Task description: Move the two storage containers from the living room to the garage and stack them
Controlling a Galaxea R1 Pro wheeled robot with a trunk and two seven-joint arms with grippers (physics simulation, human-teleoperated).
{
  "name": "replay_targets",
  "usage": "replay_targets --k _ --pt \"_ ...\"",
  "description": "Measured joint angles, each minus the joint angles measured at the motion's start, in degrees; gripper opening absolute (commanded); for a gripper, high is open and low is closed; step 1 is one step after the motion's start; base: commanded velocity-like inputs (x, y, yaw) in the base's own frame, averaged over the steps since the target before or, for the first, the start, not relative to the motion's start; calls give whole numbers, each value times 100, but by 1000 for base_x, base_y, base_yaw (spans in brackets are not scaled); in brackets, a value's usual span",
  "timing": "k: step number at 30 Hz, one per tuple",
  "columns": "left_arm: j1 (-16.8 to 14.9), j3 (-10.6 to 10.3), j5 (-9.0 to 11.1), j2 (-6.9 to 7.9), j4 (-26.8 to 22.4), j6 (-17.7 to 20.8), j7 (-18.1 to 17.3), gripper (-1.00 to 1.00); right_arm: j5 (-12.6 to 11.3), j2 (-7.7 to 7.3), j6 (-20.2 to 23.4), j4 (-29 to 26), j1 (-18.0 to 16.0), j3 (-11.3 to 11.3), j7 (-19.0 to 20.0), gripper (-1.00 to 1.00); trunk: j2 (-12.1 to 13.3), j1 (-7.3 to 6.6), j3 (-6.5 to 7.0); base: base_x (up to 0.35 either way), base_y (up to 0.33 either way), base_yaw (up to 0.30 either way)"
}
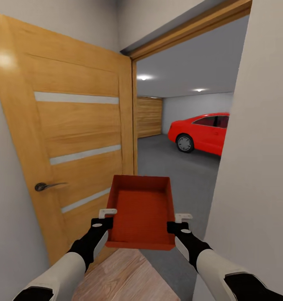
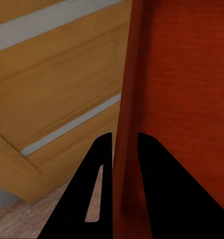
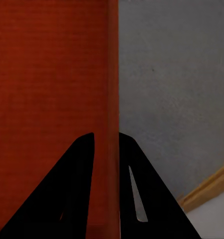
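An orange-red storage container hangs in the air in front of me, open side up and empty. My left gripper is shut on its left wall. On the opposite wall my right gripper is shut too. In each wrist view the two black fingers straddle the thin wall. Through the doorway ahead lies the garage with its dark grey floor and white-grey walls.
An open wooden door with a lever handle stands close on my left. A white wall edges the doorway on the right. A red car is parked in the garage, a slatted wooden door behind. Light wood planks lie underfoot.
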Motion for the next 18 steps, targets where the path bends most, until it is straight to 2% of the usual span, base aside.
replay_targets --k 6,18 --pt "0 -4 11 -7 5 -4 11 -100 1 -7 7 -2 -1 5 4 -100 0 1 13 153 200 -216" --pt "1 -10 20 -9 1 -6 18 -100 9 -8 8 -6 -2 2 6 -100 0 2 45 8 9 -230"
